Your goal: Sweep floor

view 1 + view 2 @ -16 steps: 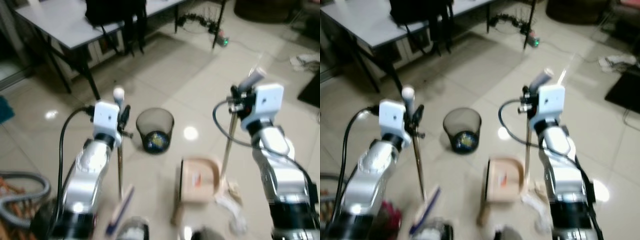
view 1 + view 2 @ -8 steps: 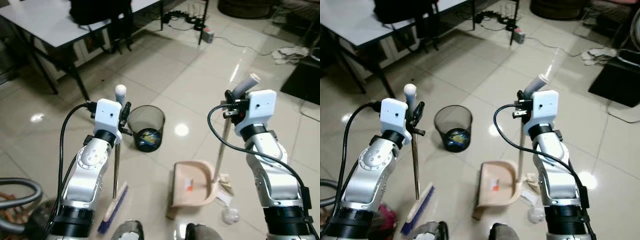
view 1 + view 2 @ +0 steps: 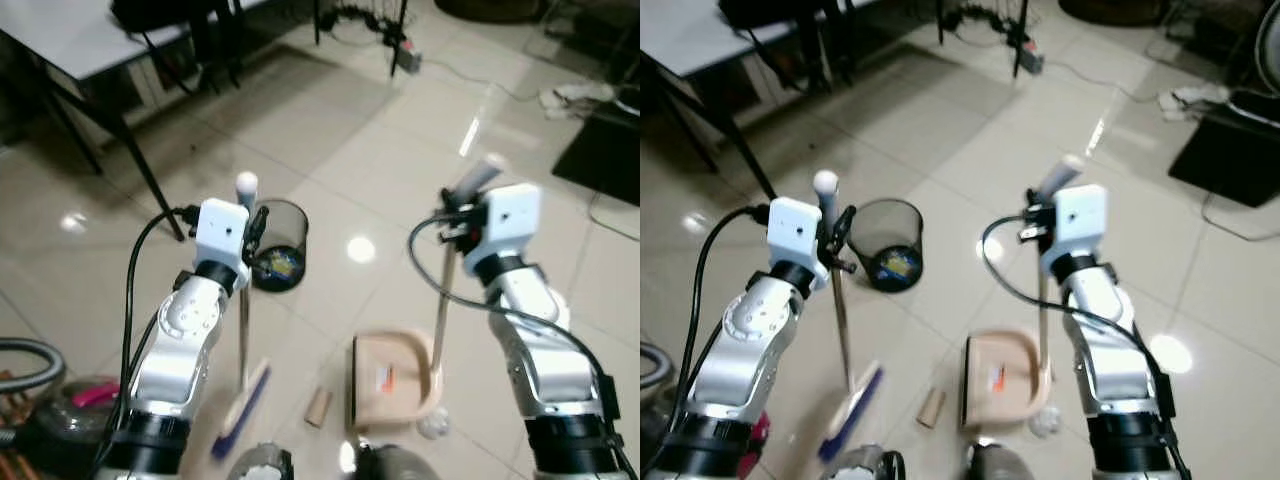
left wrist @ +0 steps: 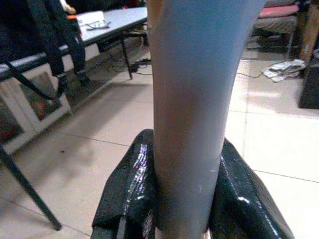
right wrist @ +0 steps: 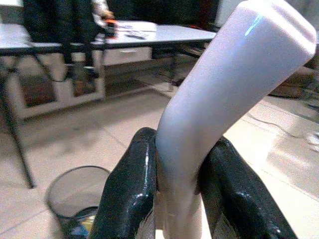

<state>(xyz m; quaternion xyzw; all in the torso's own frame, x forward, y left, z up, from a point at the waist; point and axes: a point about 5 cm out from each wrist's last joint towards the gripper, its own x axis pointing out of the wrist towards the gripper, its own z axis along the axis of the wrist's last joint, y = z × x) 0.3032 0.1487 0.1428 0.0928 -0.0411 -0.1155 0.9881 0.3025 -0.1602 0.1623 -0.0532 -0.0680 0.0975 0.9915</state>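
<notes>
My left gripper (image 3: 251, 236) is shut on the metal shaft of a broom (image 3: 243, 330), just below its white knob. The blue brush head (image 3: 243, 410) rests on the tiled floor. In the left wrist view the black fingers (image 4: 132, 191) clamp the grey shaft. My right gripper (image 3: 456, 214) is shut on the upright handle of a beige dustpan (image 3: 392, 375), which lies flat on the floor. In the right wrist view the fingers (image 5: 133, 189) squeeze the pale grip (image 5: 219, 94). A cardboard tube (image 3: 318, 406) lies between brush and pan. A crumpled scrap (image 3: 433, 427) sits by the pan's right corner.
A black mesh bin (image 3: 277, 232) with rubbish inside stands just beyond the left gripper. A grey table (image 3: 70, 40) with black legs is at the far left. A vacuum hose (image 3: 25, 350) lies at the left edge, a power strip with cables (image 3: 400, 55) at the back, a black mat (image 3: 600, 150) on the right.
The whole view has shifted with the camera. Both grippers keep their hold. The cardboard tube now lies in the open, left of the dustpan, and the paper scraps right of the pan are mostly hidden by it.
</notes>
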